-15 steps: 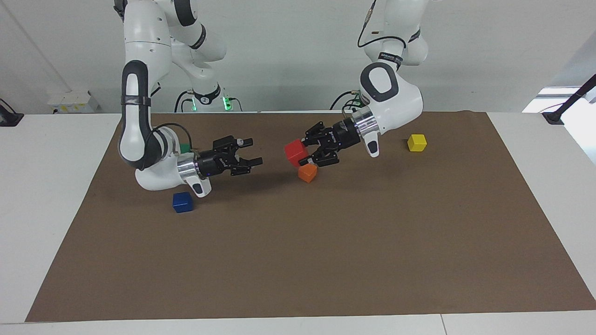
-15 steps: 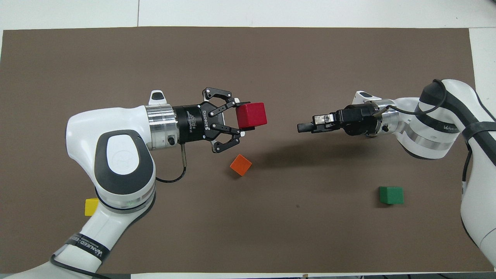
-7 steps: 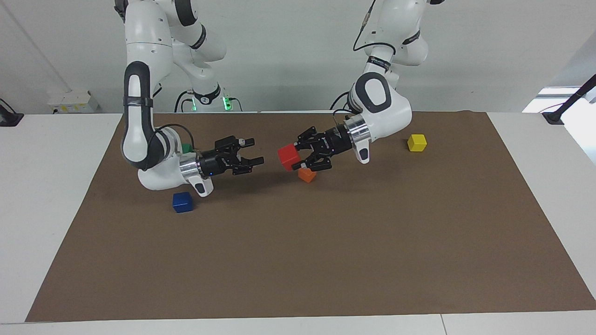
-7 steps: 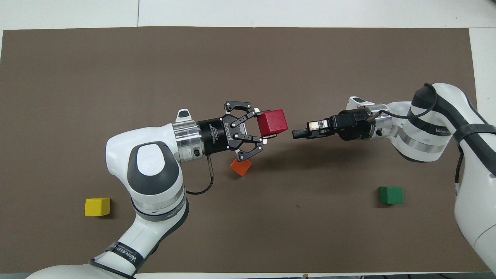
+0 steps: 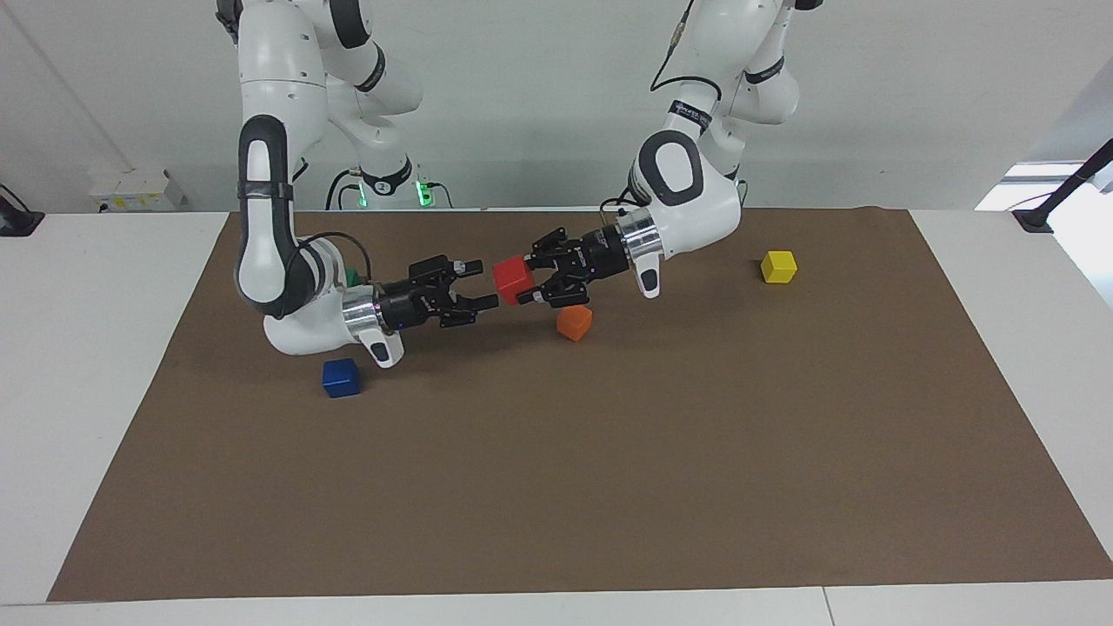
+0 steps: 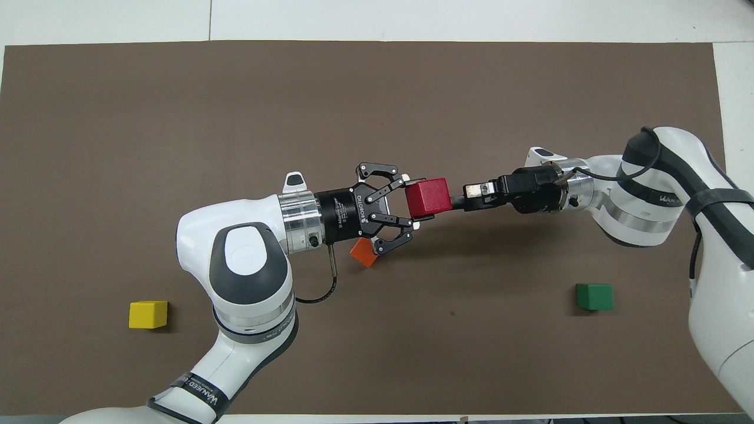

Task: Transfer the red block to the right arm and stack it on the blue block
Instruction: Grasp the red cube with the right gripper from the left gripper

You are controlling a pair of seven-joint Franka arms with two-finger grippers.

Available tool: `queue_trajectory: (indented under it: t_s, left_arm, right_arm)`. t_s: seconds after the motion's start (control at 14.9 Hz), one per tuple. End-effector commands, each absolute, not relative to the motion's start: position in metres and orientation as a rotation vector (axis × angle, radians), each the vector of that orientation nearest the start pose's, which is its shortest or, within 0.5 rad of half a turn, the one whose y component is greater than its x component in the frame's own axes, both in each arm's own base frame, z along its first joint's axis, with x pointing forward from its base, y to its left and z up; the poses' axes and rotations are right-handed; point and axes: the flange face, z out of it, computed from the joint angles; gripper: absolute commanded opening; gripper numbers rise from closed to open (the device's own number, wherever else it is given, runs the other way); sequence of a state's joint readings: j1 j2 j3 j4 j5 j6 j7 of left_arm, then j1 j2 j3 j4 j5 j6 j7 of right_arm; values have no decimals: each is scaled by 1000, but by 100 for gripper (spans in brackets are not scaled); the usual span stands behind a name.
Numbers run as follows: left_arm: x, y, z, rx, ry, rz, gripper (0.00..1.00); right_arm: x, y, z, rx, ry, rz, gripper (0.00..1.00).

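Observation:
My left gripper (image 5: 530,280) is shut on the red block (image 5: 512,276) and holds it in the air over the brown mat, beside the orange cube. In the overhead view the left gripper (image 6: 415,201) has the red block (image 6: 429,196) sticking out past its fingertips. My right gripper (image 5: 483,284) is open, with its jaws one above the other, and its tips are at the edge of the red block that faces it. It also shows in the overhead view (image 6: 462,197). The blue block (image 5: 341,377) lies on the mat under the right arm's wrist and is hidden in the overhead view.
An orange cube (image 5: 574,322) lies on the mat below the left gripper. A yellow cube (image 5: 778,266) sits toward the left arm's end. A green cube (image 6: 595,296) sits near the right arm. The brown mat (image 5: 609,478) covers the table.
The left gripper has carried the red block toward the right gripper. The gap between them has closed, and the right gripper's tips now reach the block. The right gripper moved only slightly.

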State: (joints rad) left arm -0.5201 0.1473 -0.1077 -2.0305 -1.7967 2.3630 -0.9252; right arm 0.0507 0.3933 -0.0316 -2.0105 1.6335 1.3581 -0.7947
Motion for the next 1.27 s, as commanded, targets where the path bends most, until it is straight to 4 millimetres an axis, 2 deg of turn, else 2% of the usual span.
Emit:
queue_trajectory:
  t_s: [0.0, 0.4, 1.01, 1.14, 1.21]
  left_arm:
    - [489, -382, 406, 1285, 1451, -911, 0]
    - [493, -388, 403, 1278, 1450, -907, 0]
    - [492, -387, 395, 1296, 1434, -909, 0]
    - [489, -384, 390, 1313, 1405, -919, 0]
    - [488, -383, 389, 1317, 1399, -926, 0]
  right_arm:
    - [560, 144, 317, -1401, -66, 84, 100]
    - [560, 154, 314, -1419, -63, 85, 100]
    - [558, 153, 312, -1419, -63, 80, 99]
    - [558, 153, 311, -1420, -62, 79, 87]
    - [558, 153, 311, -1420, -64, 77, 73]
